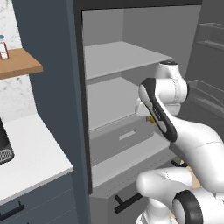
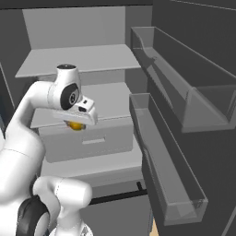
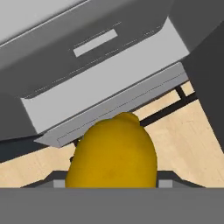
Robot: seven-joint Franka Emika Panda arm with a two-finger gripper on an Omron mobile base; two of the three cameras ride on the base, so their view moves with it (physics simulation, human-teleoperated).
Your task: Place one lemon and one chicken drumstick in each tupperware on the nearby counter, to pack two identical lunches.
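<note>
While the arm hangs in front of the open fridge, these are the things to watch:

Gripper: gripper [image 2: 76, 122] sits at the mouth of the fridge [image 1: 127, 61], pointing down, fingers clamped on the lemon.
Lemon: lemon [image 3: 113, 157] is off any shelf, held between the fingers, just in front of the drawer [image 2: 87, 140]; from the hand camera it looms large against the fridge's lower ledge and the wooden floor [image 3: 183, 144].
Counter: counter [image 1: 30, 153] lies to the left of the fridge, past the dark side wall [image 1: 48, 87]; the containers cannot be made out from here.
Risk, slip: the lemon is round and smooth, so a quick swing toward the counter could probably roll it out of the grip onto the floor.
Risk, collision: the door bins [image 2: 166, 156] stand close on the right and the side wall on the left; a wide sweep out of the fridge could clip either.
Risk, carry: the fingertips show on both sides of the lemon in the hand camera, so a loosening grip should be watched for there.
</note>
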